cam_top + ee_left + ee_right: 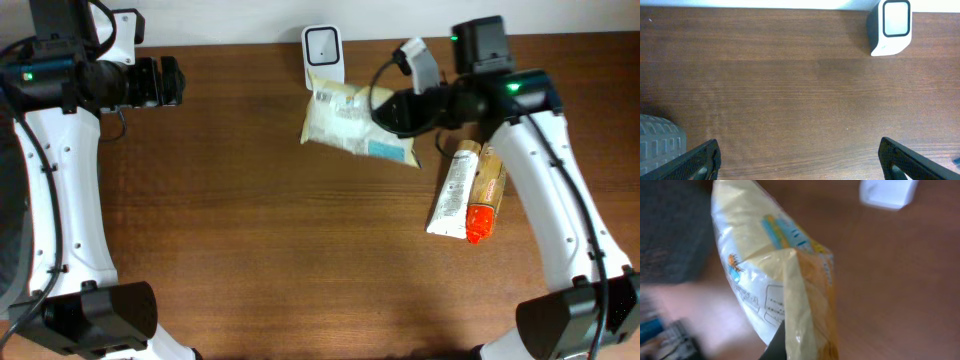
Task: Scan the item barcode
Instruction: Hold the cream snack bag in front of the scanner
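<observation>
no text is legible to me from any camera: not one word, brand or number.

pale yellow pouch [352,122], overhead: a white panel with dark print sits near its upper left corner, and a light blue band with marks runs along its lower right edge. both are too small to read.

same pouch [760,265], right wrist view: blue and yellow stripes, a small orange figure, and an outlined box holding fine lines of print. all blurred.

white tube [452,190]: faint grey marks only.

tan tube with red cap [487,180]: dark specks along the body, unreadable.

barcode scanner [323,50] [892,25]: nothing readable on its face.
</observation>
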### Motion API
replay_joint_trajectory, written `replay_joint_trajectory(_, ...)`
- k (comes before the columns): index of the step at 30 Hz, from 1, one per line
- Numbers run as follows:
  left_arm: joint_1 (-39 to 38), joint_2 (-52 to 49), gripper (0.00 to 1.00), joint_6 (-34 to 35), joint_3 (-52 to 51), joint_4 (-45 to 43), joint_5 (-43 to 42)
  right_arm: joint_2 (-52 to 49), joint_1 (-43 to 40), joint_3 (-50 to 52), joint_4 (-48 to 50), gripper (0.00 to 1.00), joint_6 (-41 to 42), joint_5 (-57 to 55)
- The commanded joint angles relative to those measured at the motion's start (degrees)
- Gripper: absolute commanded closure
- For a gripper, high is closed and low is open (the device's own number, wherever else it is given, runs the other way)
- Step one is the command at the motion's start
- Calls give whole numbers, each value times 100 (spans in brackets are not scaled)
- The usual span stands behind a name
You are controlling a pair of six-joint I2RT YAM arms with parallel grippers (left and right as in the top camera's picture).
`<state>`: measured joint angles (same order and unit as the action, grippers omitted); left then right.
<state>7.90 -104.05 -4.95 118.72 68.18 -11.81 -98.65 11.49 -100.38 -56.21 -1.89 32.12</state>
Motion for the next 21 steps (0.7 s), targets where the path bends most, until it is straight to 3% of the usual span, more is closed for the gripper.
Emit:
replay_joint_trajectory(1, 15, 26, 1, -92, 22, 4, -22, 92, 708, -55, 723, 96, 345, -3226)
replay_joint_trajectory(4, 15, 26, 1, -90, 24, 4, -22, -210, 1123, -55, 1635, 96, -81, -5174)
replay_joint_trajectory(8, 15, 26, 1, -92, 22, 7, -24, -1014, 1213, -55, 3217, 96, -1779, -6518)
replay_joint_trajectory(11, 15, 26, 1, -92, 24, 7, -22, -1731, 1224, -55, 4625, 96, -3117, -6929)
replay_joint_trajectory(16, 15, 26, 1, -92, 24, 4, -22, -2352, 1314, -55, 5860, 96, -3947, -7097)
replay_joint_trajectory(19, 15, 26, 1, -92, 24, 7, -22, -2855, 1403, -55, 6898, 96, -5329, -7261)
replay_joint_trajectory(21, 15, 26, 1, -90, 24, 7, -22, -3167, 1491, -55, 7744, 96, -5713, -7311)
